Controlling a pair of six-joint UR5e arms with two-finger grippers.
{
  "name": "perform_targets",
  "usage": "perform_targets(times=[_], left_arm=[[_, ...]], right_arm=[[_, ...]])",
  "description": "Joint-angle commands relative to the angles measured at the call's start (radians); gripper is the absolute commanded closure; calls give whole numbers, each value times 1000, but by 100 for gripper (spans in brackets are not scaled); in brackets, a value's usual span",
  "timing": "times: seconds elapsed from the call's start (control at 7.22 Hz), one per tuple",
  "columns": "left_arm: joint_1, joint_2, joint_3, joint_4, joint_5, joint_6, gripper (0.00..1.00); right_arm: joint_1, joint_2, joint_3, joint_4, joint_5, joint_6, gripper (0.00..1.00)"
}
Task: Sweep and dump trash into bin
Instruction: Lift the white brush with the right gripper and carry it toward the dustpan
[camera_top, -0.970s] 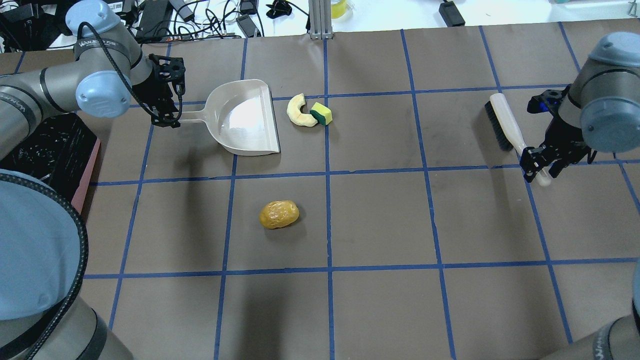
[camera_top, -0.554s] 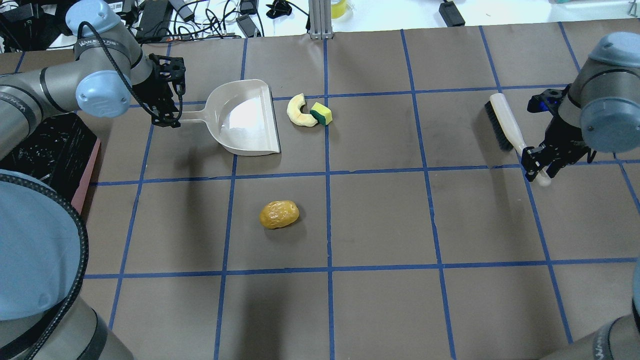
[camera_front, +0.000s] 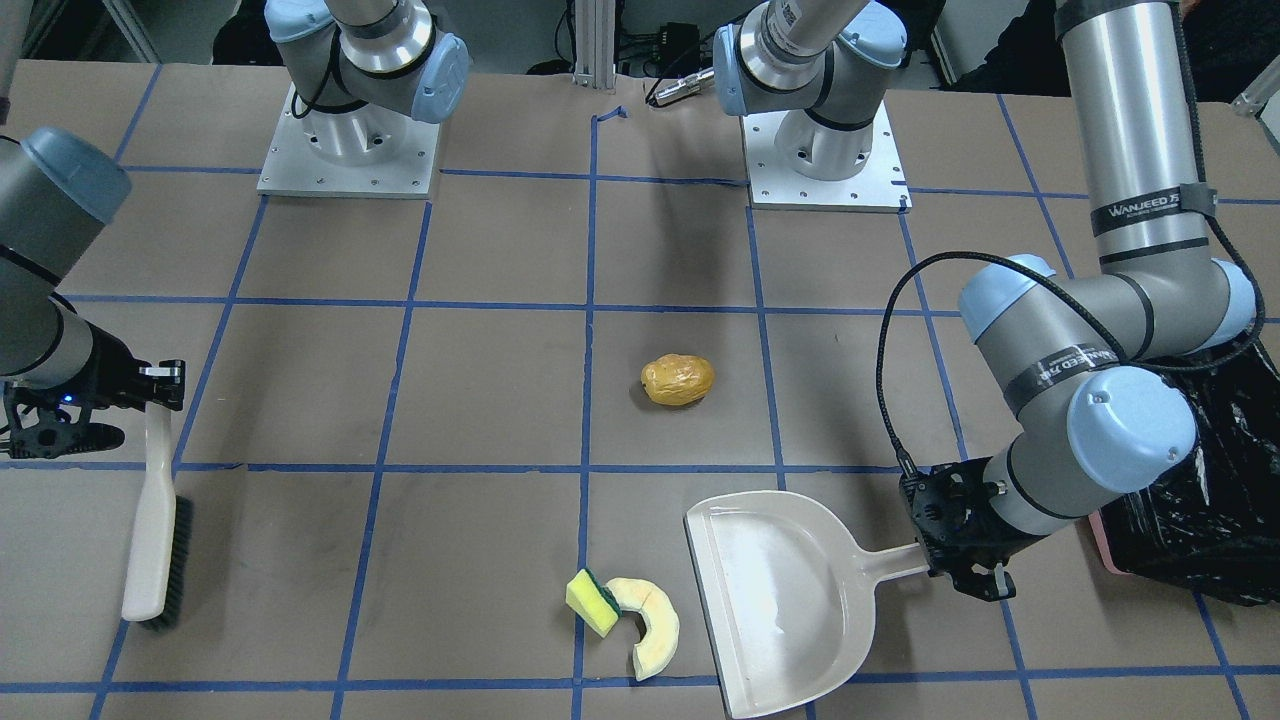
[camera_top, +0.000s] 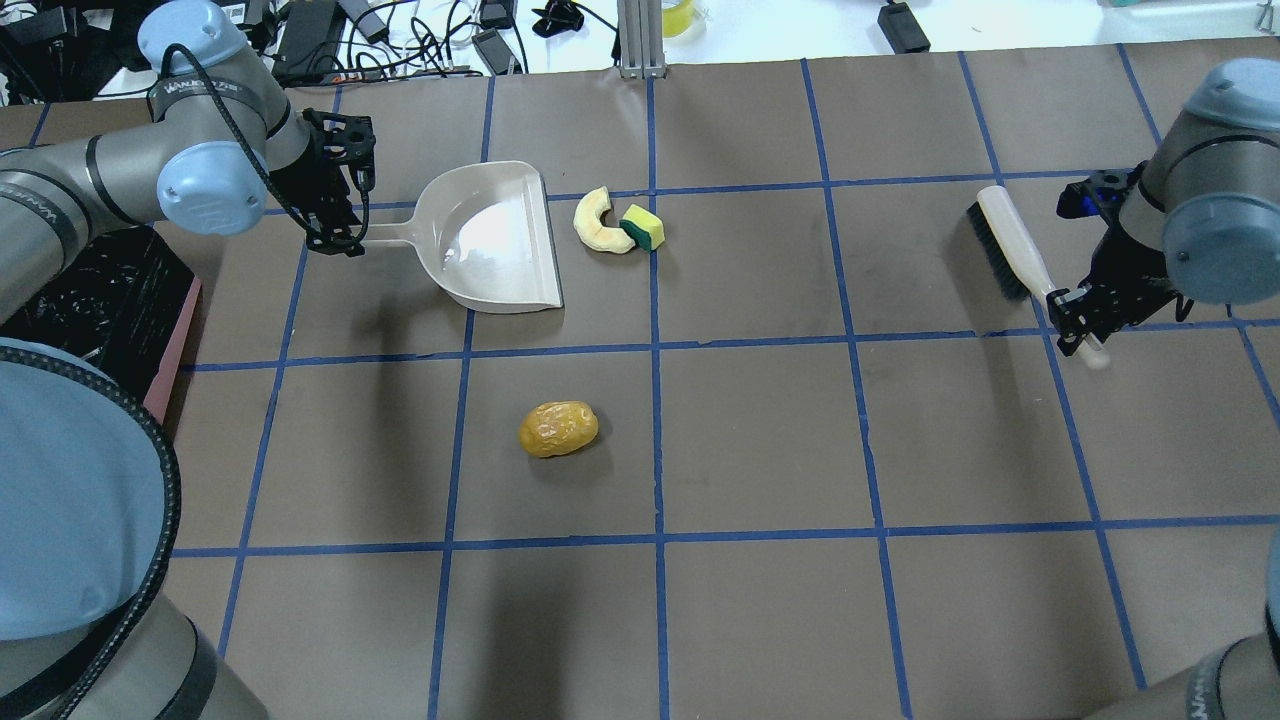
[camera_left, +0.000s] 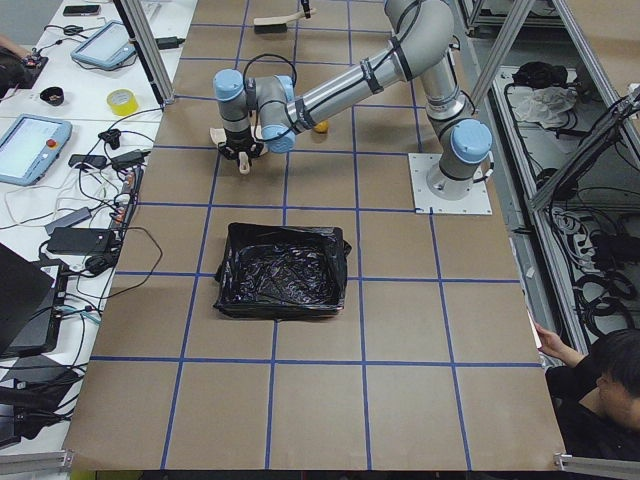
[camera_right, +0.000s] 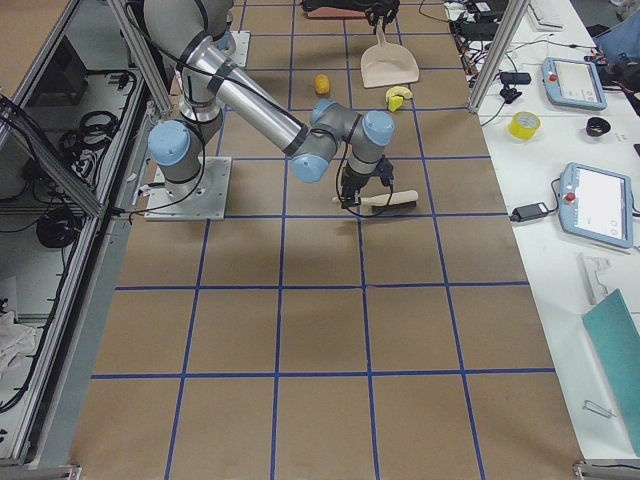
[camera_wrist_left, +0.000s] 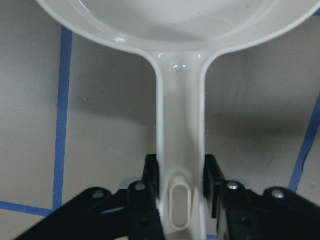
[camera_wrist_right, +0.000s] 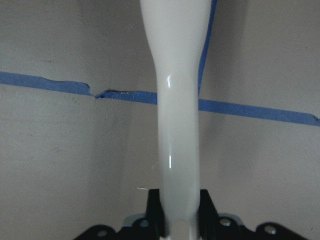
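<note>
Gripping dustpan (camera_top: 490, 240) by its handle in left gripper (camera_top: 342, 240), brush (camera_top: 1005, 245) in right gripper (camera_top: 1075, 325). Just right of its open mouth: squash slice (camera_top: 598, 222) touching sponge (camera_top: 643, 228), brush well right of both; probably calls for sweeping leftward

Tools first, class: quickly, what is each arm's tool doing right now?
Left tool: closed, holding the beige plastic dustpan by its handle.
Right tool: closed, holding the cream-handled dark-bristled brush by its handle.

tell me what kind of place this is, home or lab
Most likely a robotics lab workcell, not a home: the left arm and right arm are bolted to a table gridded with blue tape, beside an aluminium post and teach pendants on a bench.
</note>
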Motion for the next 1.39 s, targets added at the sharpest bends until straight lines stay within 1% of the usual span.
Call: perform_targets(times=[0.0, 0.14, 0.28, 0.55, 0.69, 0.83, 0.97, 1.25], left_arm=[[0, 3, 0, 0, 0, 0, 95], [0, 1, 0, 0, -1, 0, 95], [0, 1, -1, 0, 0, 0, 95], [0, 0, -1, 0, 0, 0, 95], [0, -2, -1, 0, 0, 0, 95], [-2, -3, -1, 0, 0, 0, 95], [-2, -6, 0, 0, 2, -2, 95], [-3, -8, 0, -2, 2, -11, 95]], right_arm=[[2, -37, -3, 2, 3, 7, 100], [43, -40, -11, 2, 0, 33, 100], [111, -60, -26, 9, -15, 76, 100], [237, -69, -92, 139, -32, 209, 100], [346, -68, -107, 204, -78, 372, 100], [468, -66, -111, 210, -78, 540, 100], [568, -50, -127, 201, -69, 667, 100], [708, 54, -202, 197, -68, 782, 100]])
